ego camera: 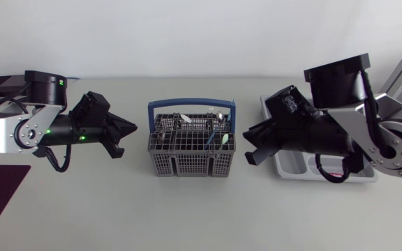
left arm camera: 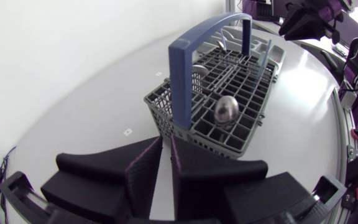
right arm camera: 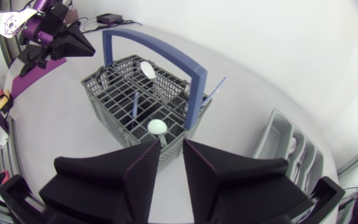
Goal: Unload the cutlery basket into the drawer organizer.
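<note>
— Trouble could come from where, do you think?

— Mostly from the basket (ego camera: 192, 150) itself. It stands in the middle of the table (ego camera: 187, 216), and the cutlery (ego camera: 211, 132) is inside it, upright in narrow cells. The pieces are thin and close to the grid, so a broad finger may catch the grid instead of the piece.

— And the blue handle (ego camera: 192, 102)?

— It arches across the top of the basket. A gripper coming straight down could knock it, and I judge the basket light enough to slide or tip.

— How are the fingers now?

— The left gripper (left arm camera: 166, 142) is near one end of the basket. Its fingers are almost pressed together, with only a thin slit between them, and they hold nothing. The right gripper (right arm camera: 171, 143) is near the other end, its fingers a little spread, also with nothing between them.

— So the left must spread before it goes down?

— Yes, or it will only push a spoon (left arm camera: 225, 111) deeper or sideways. A smooth metal piece may also slip or turn in the grip.

— Where is the organizer (ego camera: 292, 171)?

— To the right of the basket, apart from it and partly under the right arm (ego camera: 340, 132). That arm hides some compartments from above, so a piece could land in the wrong one, or hit the rim and fall on the table.
</note>
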Robot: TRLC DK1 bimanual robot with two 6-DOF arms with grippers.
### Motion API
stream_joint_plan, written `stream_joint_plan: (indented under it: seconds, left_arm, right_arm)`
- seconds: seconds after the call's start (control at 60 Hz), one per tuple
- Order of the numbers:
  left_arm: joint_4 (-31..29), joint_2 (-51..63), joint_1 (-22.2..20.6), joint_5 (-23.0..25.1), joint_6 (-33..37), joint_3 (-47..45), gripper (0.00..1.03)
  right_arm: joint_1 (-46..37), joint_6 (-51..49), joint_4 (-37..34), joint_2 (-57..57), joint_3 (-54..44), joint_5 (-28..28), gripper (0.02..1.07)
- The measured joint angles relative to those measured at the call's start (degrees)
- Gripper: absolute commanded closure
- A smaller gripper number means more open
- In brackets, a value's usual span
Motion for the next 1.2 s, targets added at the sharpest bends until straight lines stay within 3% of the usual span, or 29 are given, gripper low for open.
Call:
stream_joint_plan:
  seconds: [0.283, 0.95, 1.2]
  left_arm:
    - [-3.7, -5.9, -2.8, 0.6, 0.1, -3.5, 0.75]
    - [-7.1, -8.9, -6.5, 0.1, 0.2, -3.7, 0.75]
    - [-7.5, -9.6, -7.0, -0.3, 0.2, -3.7, 0.75]
  right_arm:
    - [4.9, 0.3, -1.0, 3.5, 2.9, -1.8, 0.55]
    - [4.5, 1.3, -1.4, 15.1, 12.7, -4.2, 0.55]
    - [4.0, 1.3, -1.3, 17.0, 13.1, -4.3, 0.66]
